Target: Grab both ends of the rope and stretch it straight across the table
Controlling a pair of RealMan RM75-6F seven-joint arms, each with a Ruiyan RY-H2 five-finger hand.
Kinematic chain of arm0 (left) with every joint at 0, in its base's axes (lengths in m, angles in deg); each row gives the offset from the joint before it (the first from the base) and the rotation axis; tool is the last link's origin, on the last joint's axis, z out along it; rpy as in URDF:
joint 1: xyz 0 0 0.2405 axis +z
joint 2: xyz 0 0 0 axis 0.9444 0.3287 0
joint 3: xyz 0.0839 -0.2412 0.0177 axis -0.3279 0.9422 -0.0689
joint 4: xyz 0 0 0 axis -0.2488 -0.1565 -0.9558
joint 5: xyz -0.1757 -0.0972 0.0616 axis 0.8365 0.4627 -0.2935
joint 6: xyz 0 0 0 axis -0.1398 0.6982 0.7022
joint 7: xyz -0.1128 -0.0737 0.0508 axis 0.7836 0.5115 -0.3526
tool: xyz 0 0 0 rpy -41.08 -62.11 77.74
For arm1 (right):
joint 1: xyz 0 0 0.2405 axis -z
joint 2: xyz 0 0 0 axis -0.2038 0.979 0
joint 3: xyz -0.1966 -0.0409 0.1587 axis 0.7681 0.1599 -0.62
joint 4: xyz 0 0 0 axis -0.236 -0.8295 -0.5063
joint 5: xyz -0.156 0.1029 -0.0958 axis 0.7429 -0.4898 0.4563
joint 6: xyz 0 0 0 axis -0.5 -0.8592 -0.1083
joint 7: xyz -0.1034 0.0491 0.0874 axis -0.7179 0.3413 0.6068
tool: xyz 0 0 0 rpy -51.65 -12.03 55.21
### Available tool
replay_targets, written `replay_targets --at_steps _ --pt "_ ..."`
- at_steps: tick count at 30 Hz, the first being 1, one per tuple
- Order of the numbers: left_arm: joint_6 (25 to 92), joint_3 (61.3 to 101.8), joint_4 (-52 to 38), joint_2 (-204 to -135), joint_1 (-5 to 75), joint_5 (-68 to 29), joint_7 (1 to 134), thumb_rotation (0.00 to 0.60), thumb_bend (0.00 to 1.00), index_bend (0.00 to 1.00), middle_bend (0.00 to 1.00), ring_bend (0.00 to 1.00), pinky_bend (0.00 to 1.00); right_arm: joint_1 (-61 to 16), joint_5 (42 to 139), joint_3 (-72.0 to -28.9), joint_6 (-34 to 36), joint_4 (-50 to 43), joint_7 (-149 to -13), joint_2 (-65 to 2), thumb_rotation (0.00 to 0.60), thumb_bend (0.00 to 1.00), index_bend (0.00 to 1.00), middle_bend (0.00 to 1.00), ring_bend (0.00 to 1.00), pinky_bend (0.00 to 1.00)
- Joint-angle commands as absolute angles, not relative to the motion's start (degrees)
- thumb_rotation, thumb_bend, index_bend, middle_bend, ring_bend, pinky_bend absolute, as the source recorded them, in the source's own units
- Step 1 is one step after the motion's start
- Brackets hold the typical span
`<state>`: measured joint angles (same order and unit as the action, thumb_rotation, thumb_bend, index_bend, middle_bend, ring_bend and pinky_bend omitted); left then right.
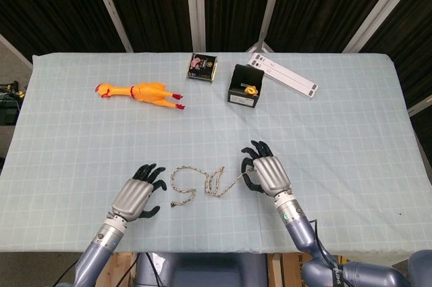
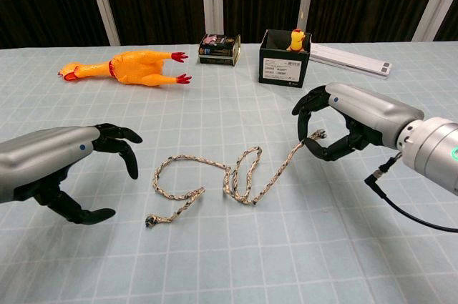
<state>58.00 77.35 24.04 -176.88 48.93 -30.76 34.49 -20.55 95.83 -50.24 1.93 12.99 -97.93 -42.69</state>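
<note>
A speckled rope (image 1: pixel 196 184) lies in loose loops on the checked cloth near the table's front edge. My right hand (image 1: pixel 266 173) pinches its right end (image 2: pixel 317 134) between thumb and fingers, just off the cloth. The rope's left end (image 2: pixel 150 221) lies free on the cloth. My left hand (image 1: pixel 137 198) hovers just to the left of that end, fingers spread and holding nothing. In the chest view the left hand (image 2: pixel 64 164) shows at the left edge, the rope (image 2: pixel 215 175) in the middle and the right hand (image 2: pixel 343 121) to the right.
A rubber chicken (image 1: pixel 142 91) lies at the back left. At the back middle are a small tin (image 1: pixel 202 67), a black box (image 1: pixel 244 86) holding a small yellow toy, and a white strip (image 1: pixel 283 75). The table's front edge runs close to both wrists.
</note>
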Motion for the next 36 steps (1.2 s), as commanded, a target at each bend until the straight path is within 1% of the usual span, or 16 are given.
replay_targets --at_steps 1,15,28,36 --pt "57.9 77.4 23.5 -178.5 48.1 -29.4 33.2 0.600 0.36 0.40 0.09 0.00 0.00 -20.5 95.8 -50.3 1.9 12.9 -97.9 -42.6 0.600 0.52 0.56 0.24 0.01 0.00" --pt "59.1 77.6 20.6 -184.4 46.0 -24.9 30.2 0.600 0.37 0.43 0.09 0.00 0.00 -20.4 95.4 -50.4 1.8 12.0 -97.1 -42.9 0.600 0.52 0.56 0.24 0.01 0.00" --pt "59.9 77.6 18.6 -188.1 45.2 -20.9 30.6 0.600 0.42 0.46 0.11 0.00 0.00 -20.4 95.4 -50.4 1.8 12.1 -97.1 -42.6 0.600 0.52 0.56 0.24 0.01 0.00" --pt "60.4 77.1 17.2 -189.4 44.8 -19.9 30.8 0.600 0.44 0.48 0.11 0.00 0.00 -20.5 95.4 -50.4 1.8 11.9 -97.1 -42.7 0.600 0.52 0.56 0.24 0.01 0.00"
